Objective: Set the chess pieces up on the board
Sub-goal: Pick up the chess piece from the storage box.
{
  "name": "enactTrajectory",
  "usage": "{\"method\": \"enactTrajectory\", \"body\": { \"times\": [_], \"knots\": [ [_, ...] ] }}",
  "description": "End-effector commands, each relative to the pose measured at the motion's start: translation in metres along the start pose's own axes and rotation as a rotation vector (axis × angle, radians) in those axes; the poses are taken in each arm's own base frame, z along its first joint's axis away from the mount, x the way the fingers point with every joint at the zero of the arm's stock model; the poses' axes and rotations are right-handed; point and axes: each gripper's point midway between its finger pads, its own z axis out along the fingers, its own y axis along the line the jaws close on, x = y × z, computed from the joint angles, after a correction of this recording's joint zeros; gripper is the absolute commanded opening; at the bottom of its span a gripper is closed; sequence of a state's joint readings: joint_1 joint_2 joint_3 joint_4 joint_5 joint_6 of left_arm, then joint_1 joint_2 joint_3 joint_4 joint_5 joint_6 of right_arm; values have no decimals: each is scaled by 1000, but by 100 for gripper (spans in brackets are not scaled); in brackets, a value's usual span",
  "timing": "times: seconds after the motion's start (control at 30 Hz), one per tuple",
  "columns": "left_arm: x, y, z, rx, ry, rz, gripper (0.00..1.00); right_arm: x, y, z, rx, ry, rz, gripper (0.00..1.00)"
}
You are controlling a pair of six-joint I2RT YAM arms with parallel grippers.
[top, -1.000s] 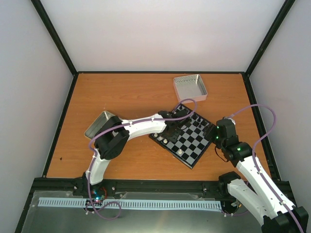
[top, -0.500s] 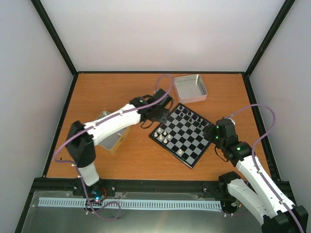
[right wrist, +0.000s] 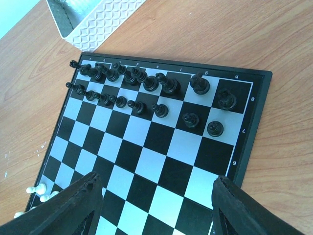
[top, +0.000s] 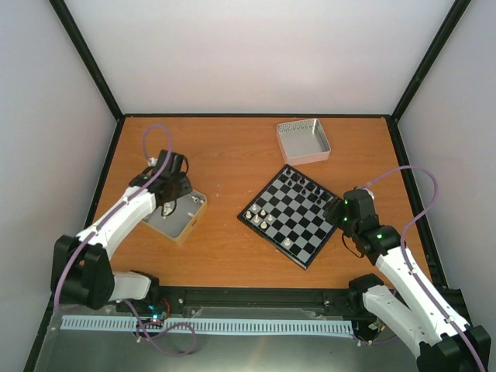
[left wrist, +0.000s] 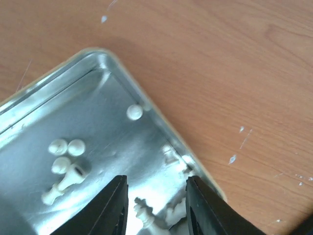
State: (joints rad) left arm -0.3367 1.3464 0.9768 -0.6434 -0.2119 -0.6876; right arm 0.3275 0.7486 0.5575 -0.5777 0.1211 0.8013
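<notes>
The board lies tilted at the table's middle right. Black chessmen fill its far rows. A few cream chess pieces stand along its left edge, and some show at the corner in the right wrist view. More cream chess pieces lie loose in the silver tray on the left. My left gripper hangs open over that tray's corner, with fallen pieces lying under the gap and nothing gripped. My right gripper is open and empty above the board's right side.
A second silver tray stands behind the board. The left tray sits near the left wall. Black frame rails border the orange table. Purple cables loop over both arms.
My left arm has swung from the board's left edge back over the left tray, and its jaws have widened. The right arm has stayed still.
</notes>
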Motion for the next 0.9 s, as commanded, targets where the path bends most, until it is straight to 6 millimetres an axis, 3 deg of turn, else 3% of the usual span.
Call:
{"method": "enactTrajectory", "body": {
  "times": [0.0,0.13,0.2,0.33,0.47,0.57,0.87],
  "knots": [
    [-12,13,0,101,-68,-173,32,-2,4,2,-15,-10,-4,61],
    [-9,24,19,154,-58,-238,29,-2,6,3,-18,-5,-9,61],
    [-8,36,28,104,-49,-269,28,-2,6,2,-16,-4,-11,61],
    [-2,69,39,-56,-52,-317,37,-3,4,0,-9,-13,-11,61],
    [4,85,46,-130,-41,-323,35,-4,2,-2,-9,-24,-10,61],
    [8,93,52,-158,-26,-327,26,-4,1,-1,-5,-22,-10,61],
    [23,108,67,-246,36,-314,26,-3,2,1,-2,-17,-10,61]
  ]
}}
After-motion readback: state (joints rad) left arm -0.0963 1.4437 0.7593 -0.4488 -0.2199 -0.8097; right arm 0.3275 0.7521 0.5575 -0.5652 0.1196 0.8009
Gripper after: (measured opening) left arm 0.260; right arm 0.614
